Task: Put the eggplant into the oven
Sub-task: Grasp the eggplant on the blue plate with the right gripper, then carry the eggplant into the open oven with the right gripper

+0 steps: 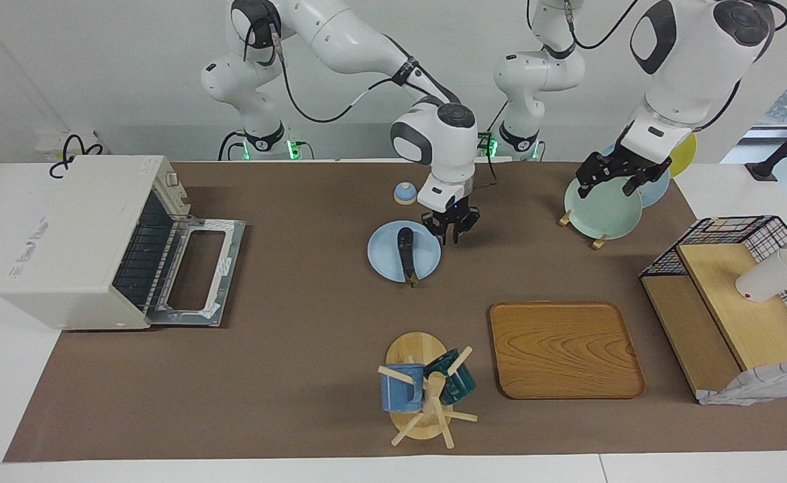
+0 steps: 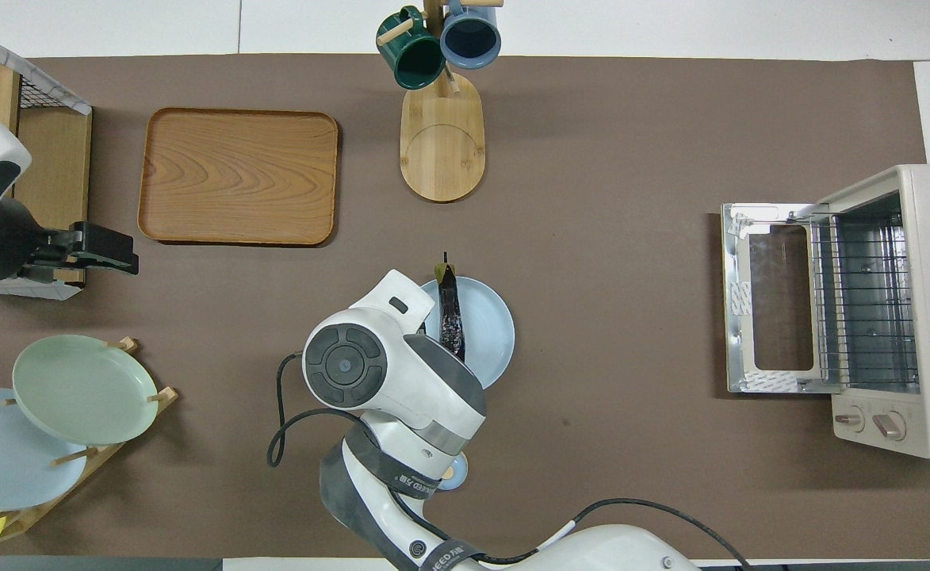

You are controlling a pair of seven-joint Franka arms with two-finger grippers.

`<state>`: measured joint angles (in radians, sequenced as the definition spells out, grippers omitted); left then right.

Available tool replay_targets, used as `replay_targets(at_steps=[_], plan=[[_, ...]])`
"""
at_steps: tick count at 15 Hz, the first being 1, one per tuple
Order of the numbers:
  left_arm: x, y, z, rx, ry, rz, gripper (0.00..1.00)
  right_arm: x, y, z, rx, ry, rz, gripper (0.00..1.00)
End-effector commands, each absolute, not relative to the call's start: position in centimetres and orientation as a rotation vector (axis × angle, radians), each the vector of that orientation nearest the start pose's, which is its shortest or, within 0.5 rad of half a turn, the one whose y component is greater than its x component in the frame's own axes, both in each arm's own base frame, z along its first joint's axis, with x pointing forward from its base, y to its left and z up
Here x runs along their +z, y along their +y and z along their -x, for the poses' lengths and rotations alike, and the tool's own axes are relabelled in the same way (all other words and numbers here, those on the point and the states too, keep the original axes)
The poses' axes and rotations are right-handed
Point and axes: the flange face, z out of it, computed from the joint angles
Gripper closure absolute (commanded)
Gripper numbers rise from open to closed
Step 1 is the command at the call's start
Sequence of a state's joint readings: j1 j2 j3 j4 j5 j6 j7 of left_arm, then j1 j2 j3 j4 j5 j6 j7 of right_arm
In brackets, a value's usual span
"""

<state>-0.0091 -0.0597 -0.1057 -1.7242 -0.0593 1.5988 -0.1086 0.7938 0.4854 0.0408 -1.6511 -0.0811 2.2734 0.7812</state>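
Note:
The eggplant [image 1: 405, 249] [image 2: 450, 317] is dark and slim and lies across a blue plate [image 1: 385, 253] [image 2: 490, 337] in the middle of the table, its green stem tip pointing away from the robots. The white oven [image 1: 78, 231] [image 2: 908, 238] stands at the right arm's end with its door [image 1: 198, 272] [image 2: 766, 297] dropped open and the wire rack showing. My right gripper [image 1: 453, 235] hangs just off the plate's edge on the left arm's side, with nothing in it. In the overhead view its own wrist hides it. Over the plate rack, my left gripper [image 1: 609, 180] [image 2: 112, 252] is open and empty.
A rack of plates [image 1: 601, 211] [image 2: 76, 388] stands near the left arm. A wooden tray [image 1: 564, 349] [image 2: 239, 176] and a mug tree [image 1: 427, 392] [image 2: 441, 95] lie farther out. A small blue knobbed lid [image 1: 404, 193] sits nearer the robots than the plate. A wire-and-wood shelf [image 1: 735, 302] fills the left arm's end.

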Motion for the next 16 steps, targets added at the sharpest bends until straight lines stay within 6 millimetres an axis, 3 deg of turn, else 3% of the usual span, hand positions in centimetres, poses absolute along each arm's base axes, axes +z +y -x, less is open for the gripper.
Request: replay_targets(at_steps=[1,5,7,9,11,12,14,16], plan=[[59.1,-7.3,-51.5,0.175,0.029,3.155,0.0,33.6,49.6,-46.4,-0.234,-0.221,3.051,0.68],[59.7,-7.8,-50.8,0.194,0.042,3.152,0.0,32.4,48.8,-45.9,-0.24,-0.275,3.045,0.7],[59.7,-7.7,-51.6,0.152,0.044,3.161,0.0,31.9,48.0,-46.1,-0.258,-0.29,3.032,0.7],[62.0,-8.3,-52.7,0.082,0.064,3.17,0.0,31.5,47.8,-45.9,-0.249,-0.293,3.037,0.7],[62.9,-8.3,-52.9,0.092,0.068,3.171,0.0,30.9,47.4,-45.4,-0.244,-0.316,3.041,0.7],[62.7,-8.4,-52.8,0.109,0.071,3.169,0.0,30.7,47.2,-45.2,-0.254,-0.324,3.033,0.75],[62.4,-8.4,-52.4,0.131,0.071,3.166,0.0,30.7,47.2,-45.1,-0.254,-0.326,3.033,0.97],[62.3,-8.5,-52.3,0.149,0.081,3.162,0.0,30.4,47.1,-44.8,-0.251,-0.329,3.033,0.99]])
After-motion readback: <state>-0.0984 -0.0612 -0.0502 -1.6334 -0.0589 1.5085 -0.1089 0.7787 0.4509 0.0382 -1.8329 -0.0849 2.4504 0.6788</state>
